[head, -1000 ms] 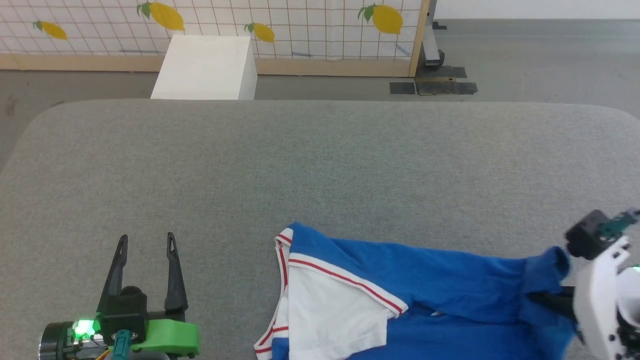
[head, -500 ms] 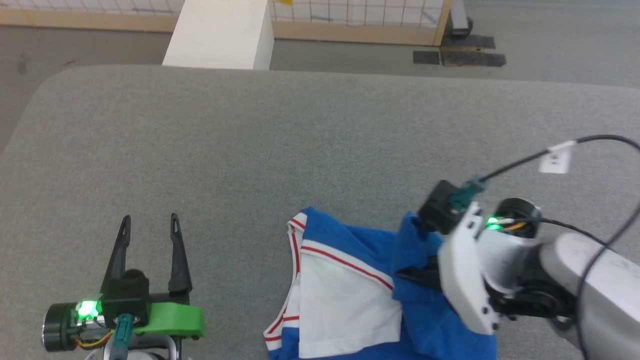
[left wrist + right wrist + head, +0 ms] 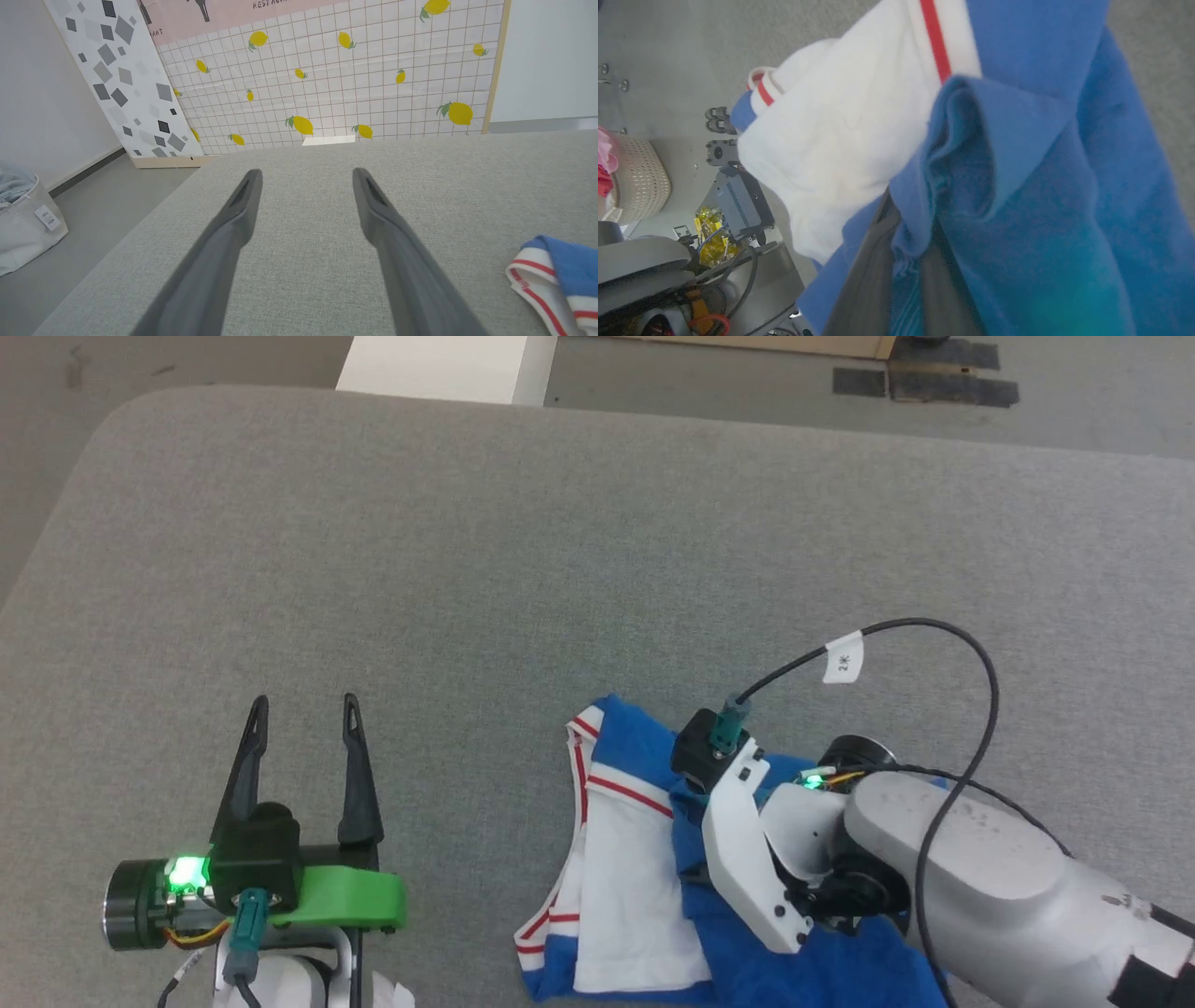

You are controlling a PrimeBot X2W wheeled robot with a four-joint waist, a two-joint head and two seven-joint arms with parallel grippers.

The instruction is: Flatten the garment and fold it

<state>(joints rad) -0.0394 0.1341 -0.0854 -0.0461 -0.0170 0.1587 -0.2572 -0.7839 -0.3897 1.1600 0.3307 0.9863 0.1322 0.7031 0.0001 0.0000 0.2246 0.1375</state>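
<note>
Leftward travel of the right gripper [image 3: 901, 242] is the main change. Earlier it pinched blue cloth at the right end of the garment [image 3: 644, 756]; now that cloth is carried across the blue body to just beside the white sleeve [image 3: 625, 887]. The head camera has also tilted down, so the lemon-patterned wall [image 3: 327, 93] has left the head view, while the table [image 3: 467, 569] has not shifted.

Table: grey, coarsely woven covering with a rounded far-left corner.

Garment: soft royal-blue knit with a white sleeve and red-striped white trim [image 3: 581, 775]. It lies crumpled and doubled over at the near edge of the table, right of centre.

Right arm [image 3: 962, 877]: a smooth pale shell reaching in from the near right, above the right part of the garment.

Right gripper: dark fingers pressed together on a bunched blue fold, with cloth draped around them in the right wrist view.

Left gripper [image 3: 303, 702]: two long, dark, tapered fingers spread wide with nothing between them. It sits over bare table, well apart to the left of the garment, on a green mount [image 3: 345, 896].

Cable [image 3: 971, 653]: thin and black, looping above the right wrist, with a small white tag [image 3: 843, 661].
</note>
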